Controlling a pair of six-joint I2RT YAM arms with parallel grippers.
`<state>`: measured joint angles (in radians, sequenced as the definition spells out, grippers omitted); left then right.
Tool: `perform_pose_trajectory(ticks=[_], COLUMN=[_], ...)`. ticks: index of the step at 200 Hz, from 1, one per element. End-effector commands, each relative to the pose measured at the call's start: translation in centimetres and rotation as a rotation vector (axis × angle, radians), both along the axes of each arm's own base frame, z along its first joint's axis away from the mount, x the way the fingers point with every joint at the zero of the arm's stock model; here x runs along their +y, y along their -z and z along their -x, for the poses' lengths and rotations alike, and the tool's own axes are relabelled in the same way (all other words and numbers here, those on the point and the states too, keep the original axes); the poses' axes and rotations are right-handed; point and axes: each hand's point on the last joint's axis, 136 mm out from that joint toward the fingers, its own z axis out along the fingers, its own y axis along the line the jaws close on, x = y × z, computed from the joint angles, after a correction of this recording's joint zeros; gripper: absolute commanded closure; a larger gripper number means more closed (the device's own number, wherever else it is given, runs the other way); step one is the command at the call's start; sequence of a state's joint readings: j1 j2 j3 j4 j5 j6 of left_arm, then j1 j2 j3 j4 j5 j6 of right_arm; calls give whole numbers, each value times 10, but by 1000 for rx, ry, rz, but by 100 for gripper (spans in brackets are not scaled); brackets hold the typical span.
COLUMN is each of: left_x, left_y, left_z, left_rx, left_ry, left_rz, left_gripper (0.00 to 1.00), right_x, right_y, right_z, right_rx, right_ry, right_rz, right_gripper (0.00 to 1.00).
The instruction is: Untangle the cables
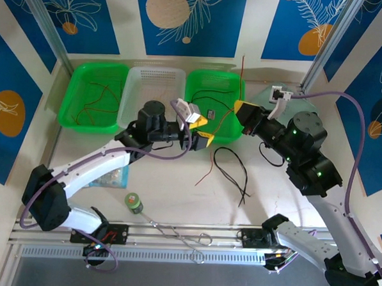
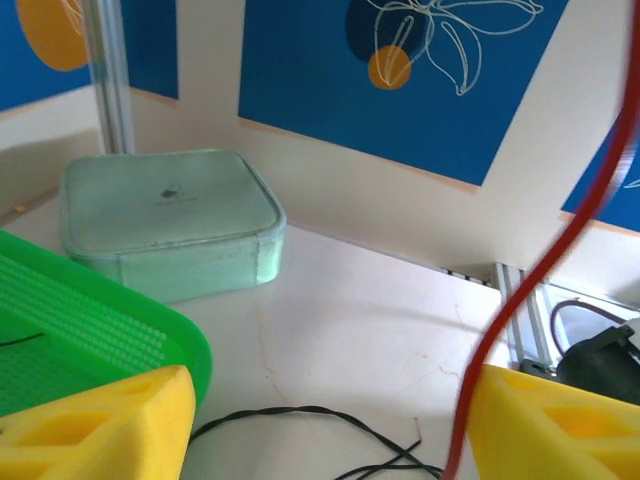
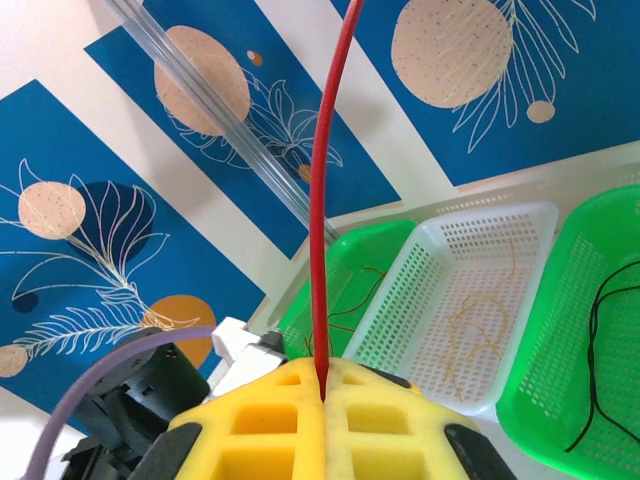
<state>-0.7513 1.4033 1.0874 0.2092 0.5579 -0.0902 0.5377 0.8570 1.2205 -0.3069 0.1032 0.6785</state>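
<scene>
Pinching the red cable [image 3: 320, 200] between the right fingers [image 3: 260, 420], pressed fully together with only that strand in the seam. Holding it lifted by the right edge of the right green tray [image 1: 201, 76], one end standing up toward the far wall, the rest slanting down to the near left and ending on the counter [image 1: 175, 193].

Waiting with the left fingers [image 2: 100, 425] spread wide and gripping nothing. Catching the same red strand [image 2: 500, 330] crossing that gap just inside the right-hand pad, too close for telling contact from a near miss.

Leaving the black cables [image 1: 243, 174] lying loose on the counter between the two arms, looped roughly near to far, just right of the red tail.

Lying sorted by colour in the trays: red strands in the left green tray [image 1: 86, 73], yellow-tan ones in the white tray [image 1: 152, 80], black ones in the right green tray.

Judging the coming move as turning on the red cable's slant: long axis running from the right fingers down toward the near left, straight through the open left pair. Making the left arm the nearer one for closing lower on the strand and drawing it clear of the black loop. Risking a drag on that loop if the tail is crossing under it, something too fine for reading from above.
</scene>
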Motion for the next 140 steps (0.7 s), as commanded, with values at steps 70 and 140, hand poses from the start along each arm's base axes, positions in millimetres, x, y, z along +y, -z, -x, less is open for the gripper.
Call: perform_pose_trajectory(ticks=[70, 140], left_x=[-11, 9], left_y=[-8, -16], left_z=[18, 9], left_rx=[21, 17], left_ry=[0, -115], left_rz=[21, -68], left_gripper=[86, 100], right_x=[-16, -23], right_y=[7, 12], right_z=[14, 28], right_rx=[-26, -46], right_ry=[48, 37], right_rz=[-7, 26], right_gripper=[100, 42])
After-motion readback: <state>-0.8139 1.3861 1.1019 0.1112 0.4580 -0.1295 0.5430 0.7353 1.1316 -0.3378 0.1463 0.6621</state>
